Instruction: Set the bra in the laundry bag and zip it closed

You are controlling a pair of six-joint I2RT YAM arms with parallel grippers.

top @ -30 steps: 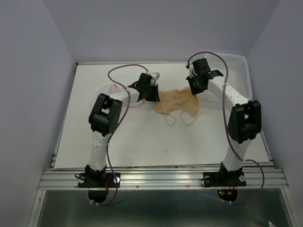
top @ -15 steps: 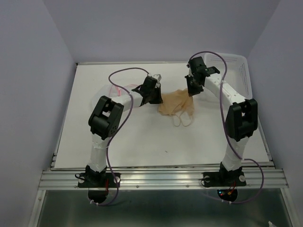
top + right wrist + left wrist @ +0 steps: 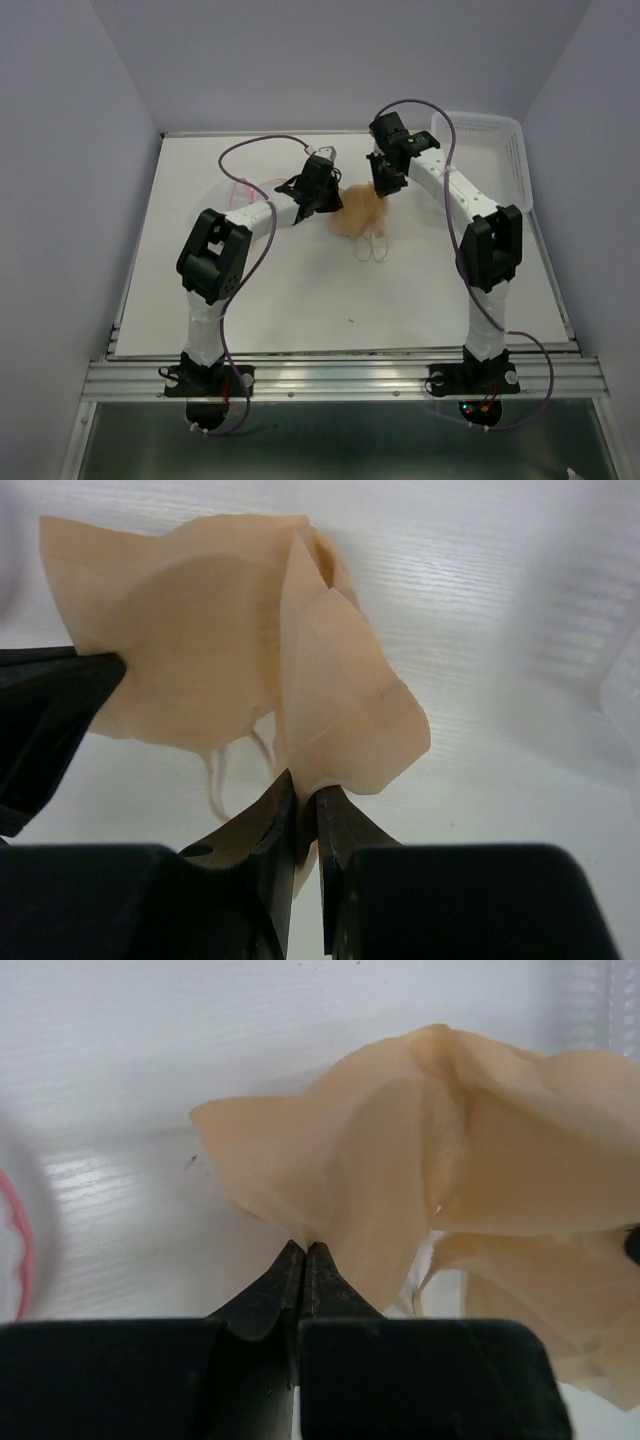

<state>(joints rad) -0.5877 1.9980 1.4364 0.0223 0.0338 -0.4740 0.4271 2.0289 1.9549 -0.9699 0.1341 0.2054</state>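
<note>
The peach-beige bra hangs bunched between my two grippers over the middle back of the table, its thin straps dangling. My left gripper is shut on the bra's left edge; in the left wrist view the jaws pinch the fabric. My right gripper is shut on the bra's right edge, and the right wrist view shows fabric clamped at the tips. The laundry bag lies behind my left arm, only its pink rim showing, also at the left edge of the left wrist view.
A rigid white perforated basket stands at the back right corner of the table. The white table is walled by pale purple panels on three sides. The left gripper's black fingers show in the right wrist view.
The right gripper has moved left and closer to the left one while holding the bra. The bra went from spread flat to bunched and folded between them.
</note>
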